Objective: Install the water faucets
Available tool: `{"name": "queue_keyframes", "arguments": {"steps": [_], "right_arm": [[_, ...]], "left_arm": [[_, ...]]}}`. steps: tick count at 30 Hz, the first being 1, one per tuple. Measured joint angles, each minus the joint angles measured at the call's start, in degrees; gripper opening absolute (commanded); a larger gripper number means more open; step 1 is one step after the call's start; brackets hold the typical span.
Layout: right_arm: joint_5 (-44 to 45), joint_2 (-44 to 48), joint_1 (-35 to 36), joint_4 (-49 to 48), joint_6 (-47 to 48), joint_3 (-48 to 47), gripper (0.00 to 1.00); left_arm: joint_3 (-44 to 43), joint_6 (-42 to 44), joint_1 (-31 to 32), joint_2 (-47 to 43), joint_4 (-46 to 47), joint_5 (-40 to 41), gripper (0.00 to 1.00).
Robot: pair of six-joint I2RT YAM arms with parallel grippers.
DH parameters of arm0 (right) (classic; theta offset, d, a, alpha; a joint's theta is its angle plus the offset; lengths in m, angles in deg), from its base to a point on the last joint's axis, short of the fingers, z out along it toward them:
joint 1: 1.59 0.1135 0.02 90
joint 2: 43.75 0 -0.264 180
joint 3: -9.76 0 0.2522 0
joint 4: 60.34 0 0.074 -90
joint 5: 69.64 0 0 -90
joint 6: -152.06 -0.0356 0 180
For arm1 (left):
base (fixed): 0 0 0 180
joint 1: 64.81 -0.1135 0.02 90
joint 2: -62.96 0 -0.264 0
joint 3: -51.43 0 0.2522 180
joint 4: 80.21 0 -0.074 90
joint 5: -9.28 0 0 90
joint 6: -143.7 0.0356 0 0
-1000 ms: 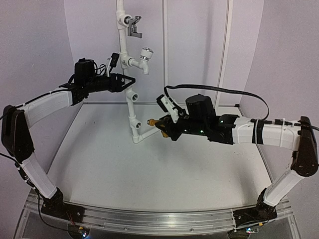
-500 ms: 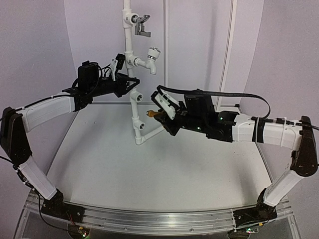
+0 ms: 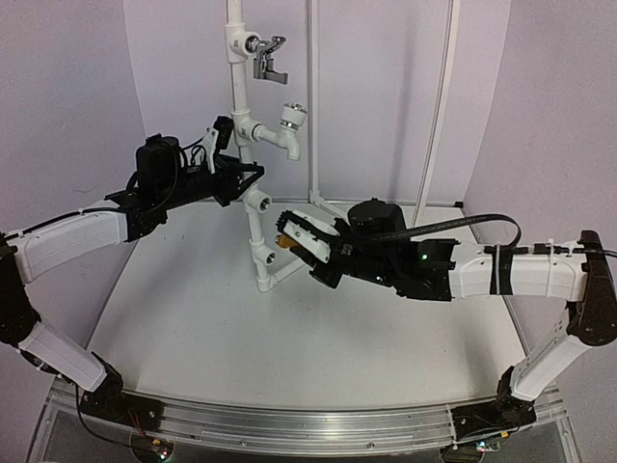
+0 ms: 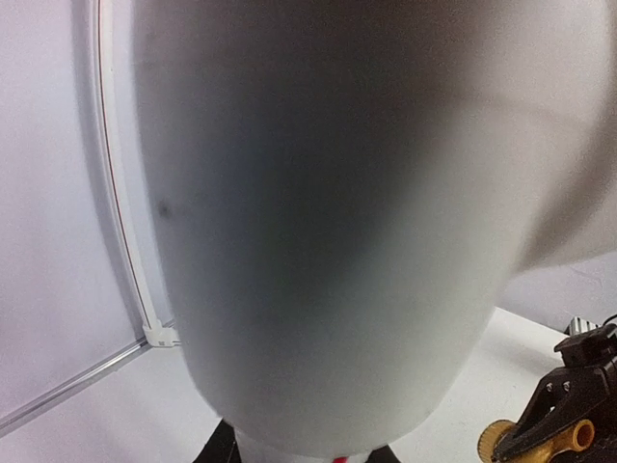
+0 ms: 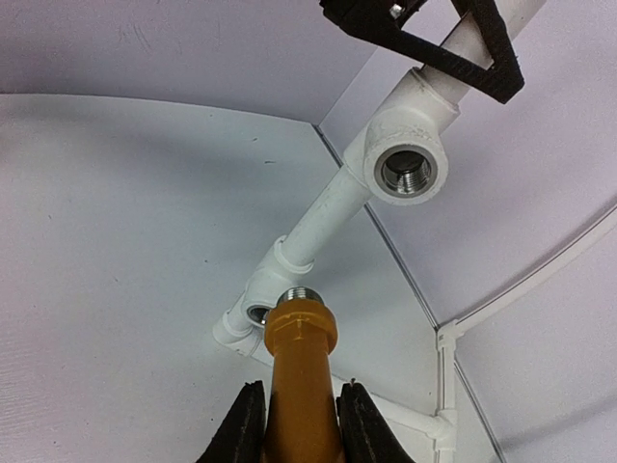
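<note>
A white pipe stand [image 3: 253,227] rises at the table's middle back. My left gripper [image 3: 234,166] is shut round its stem; in the left wrist view the pipe [image 4: 328,222] fills the frame, blurred. My right gripper [image 3: 292,238] is shut on the golden-brass tap [image 3: 284,241], just right of the stand's lower fittings. In the right wrist view the tap [image 5: 301,376] sits between my black fingers [image 5: 243,424], its silver threaded end [image 5: 301,294] pointing up just in front of the lower fitting [image 5: 253,313]. An empty threaded fitting [image 5: 410,174] sits higher. The tap's knob is hidden.
A chrome lever tap [image 3: 264,56] is mounted at the top of the stand and a white plastic tap [image 3: 287,125] below it. Thin white frame rods [image 3: 313,106] stand behind against the purple walls. The brass tap also shows in the left wrist view [image 4: 540,439].
The pipe stand swayed right, then back left with my left gripper. My right gripper carried the brass tap up, then down and left, closer to the lower fittings.
</note>
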Motion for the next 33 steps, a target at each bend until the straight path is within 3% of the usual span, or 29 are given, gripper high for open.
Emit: {"name": "queue_keyframes", "arguments": {"steps": [18, 27, 33], "right_arm": [[7.1, -1.8, 1.6, -12.8, 23.1, 0.1, 0.00], [12.1, -6.8, 6.2, -26.0, 41.8, 2.4, 0.00], [14.0, -8.7, 6.2, -29.5, 52.4, 2.5, 0.00]], "left_arm": [[3.4, -1.7, 0.9, -3.4, 0.5, 2.1, 0.00], [3.7, -1.8, 1.0, -3.5, 0.8, 2.6, 0.00], [3.8, -1.8, 1.1, -3.5, 1.0, 2.7, 0.00]]}}
